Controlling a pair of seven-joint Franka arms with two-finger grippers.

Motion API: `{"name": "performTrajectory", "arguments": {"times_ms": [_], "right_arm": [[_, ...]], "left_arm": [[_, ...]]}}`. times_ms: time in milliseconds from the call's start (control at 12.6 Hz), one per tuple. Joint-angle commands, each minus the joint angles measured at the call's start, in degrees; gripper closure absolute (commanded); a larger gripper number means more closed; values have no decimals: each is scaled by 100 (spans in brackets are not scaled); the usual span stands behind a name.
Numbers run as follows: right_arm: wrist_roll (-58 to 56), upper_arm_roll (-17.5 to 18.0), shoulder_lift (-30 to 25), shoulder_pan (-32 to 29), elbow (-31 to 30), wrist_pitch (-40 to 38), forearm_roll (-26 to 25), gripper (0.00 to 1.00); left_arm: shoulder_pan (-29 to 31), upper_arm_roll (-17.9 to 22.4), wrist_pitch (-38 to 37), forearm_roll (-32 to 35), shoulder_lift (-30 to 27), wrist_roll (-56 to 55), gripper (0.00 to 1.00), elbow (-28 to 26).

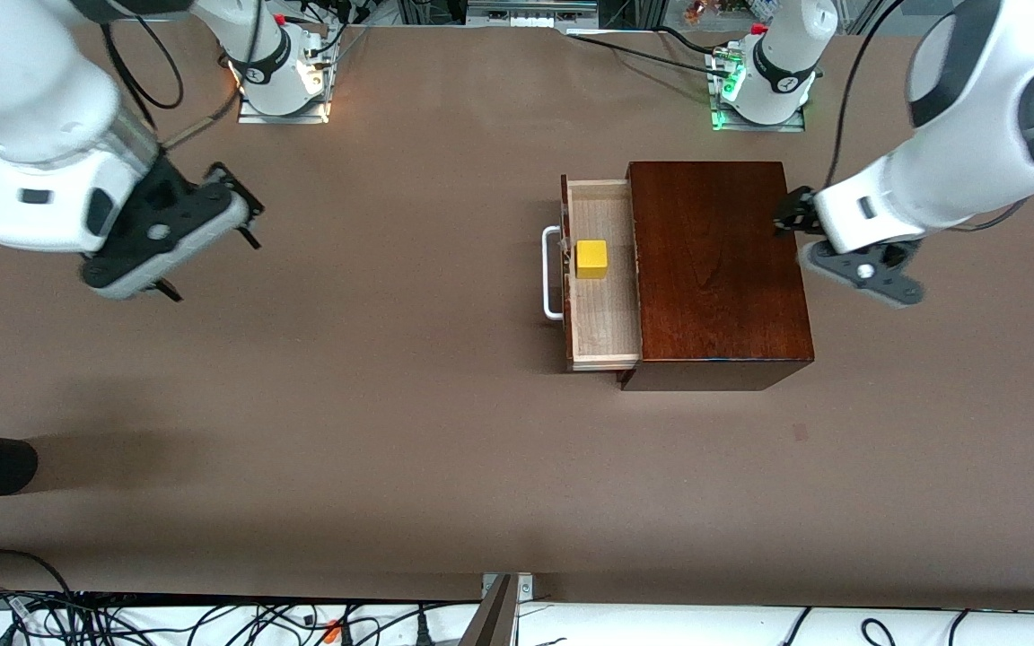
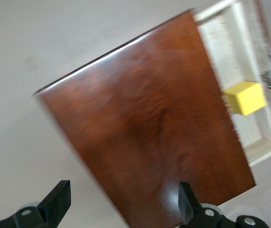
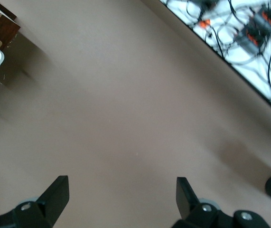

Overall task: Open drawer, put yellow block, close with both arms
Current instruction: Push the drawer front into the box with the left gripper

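While empty, both jaws wide.

White left arm's black two-finger gripper (image 1: 791, 220) is held at the dark reddish-brown wooden box's (image 1: 714, 269) edge, fingers (image 2: 59, 199) spread wide, empty. White right arm's black gripper (image 1: 248, 211) is parked well apart from the box, fingers (image 3: 57, 192) apart, empty.

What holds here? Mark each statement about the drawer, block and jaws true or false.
1. The drawer stands pulled open. True.
2. The yellow block lies on the table. False: it sits inside the drawer.
3. The right gripper holds the block. False: its jaws are open and empty, over bare table.
4. The left gripper is at the wooden box, jaws open. True.
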Motion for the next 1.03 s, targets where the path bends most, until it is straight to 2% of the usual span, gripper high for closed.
{"name": "performTrajectory", "arguments": {"times_ms": [0, 158, 317, 475, 554, 712, 792, 950], "right_arm": [[414, -370, -1251, 79, -1789, 402, 149, 0], [1098, -512, -1656, 79, -2414, 394, 97, 0], [1644, -512, -1965, 79, -2986, 595, 18, 0], [1996, -408, -2132, 18, -3243, 824, -88, 0], [2146, -189, -2133, -174, -3244, 834, -132, 0], [2235, 609, -2124, -989, -3226, 843, -158, 0], [2235, 813, -2124, -1236, -3226, 834, -158, 0], [2244, 832, -2115, -1300, -3217, 843, -150, 0]], "left_arm": [[-632, -163, -100, -387, 924, 653, 0, 1032], [-993, -225, 179, -888, 1399, 1188, 0, 1315], [-1423, -234, 776, -969, 1620, 1812, 0, 1325], [-1819, -225, 1225, -926, 1883, 2340, 0, 1325], [-1969, -234, 1514, -908, 2085, 2725, 0, 1316], [-2224, -225, 2094, -908, 2515, 3420, 0, 1298], [-2338, -225, 2297, -908, 2692, 3528, 0, 1298], [-2532, -225, 2501, -542, 2843, 3555, 0, 1272]]}}
